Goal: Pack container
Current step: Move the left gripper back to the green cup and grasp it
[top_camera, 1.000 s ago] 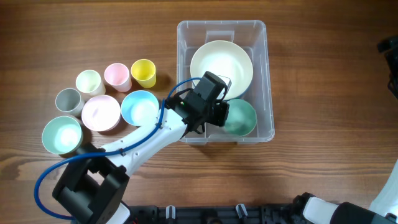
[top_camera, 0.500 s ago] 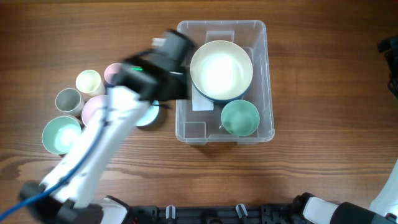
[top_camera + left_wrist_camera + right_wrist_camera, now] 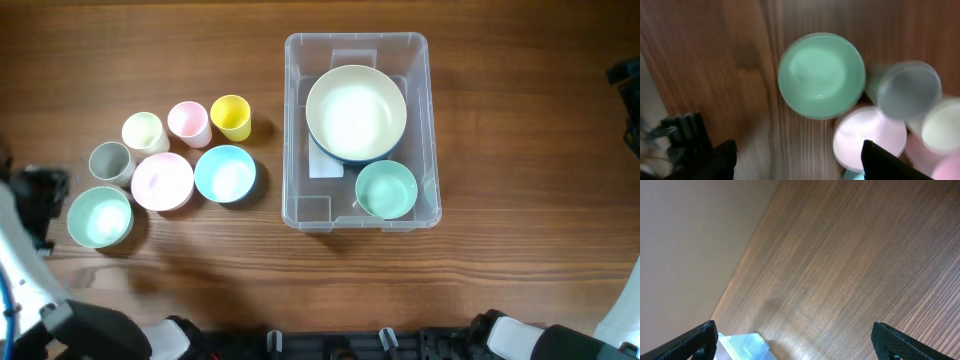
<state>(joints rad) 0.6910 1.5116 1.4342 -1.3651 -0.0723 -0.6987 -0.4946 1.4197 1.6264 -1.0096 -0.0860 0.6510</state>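
**Two pieces packed, seven waiting on the table**

Two bowls sit inside the container (image 3: 356,38), which stands right of centre on the table (image 3: 520,120). A large cream bowl (image 3: 355,112) fills the far half, and a small green bowl (image 3: 386,189) rests on the floor near the front wall. Part of the floor shows bare at the near-left corner, so by my reading there is room for more.

Seven pieces lie outside, grouped well to the left of the container. In the back row are a cream cup (image 3: 143,131), a pink cup (image 3: 188,122) and a yellow cup (image 3: 231,116). A grey cup (image 3: 110,160), a pink bowl (image 3: 162,181) and a blue bowl (image 3: 225,173) come next. A mint bowl (image 3: 99,216) is nearest the left edge.

The left gripper (image 3: 797,150) hangs above that group, with the mint bowl just ahead of it. Its fingers are spread wide and nothing is between them. The right gripper (image 3: 795,332) is off to the side over bare wood, its fingers also spread and empty.

I judge the packing under a third done. The mint bowl looks the likeliest next pick, though that is a guess from where the left arm hovers.
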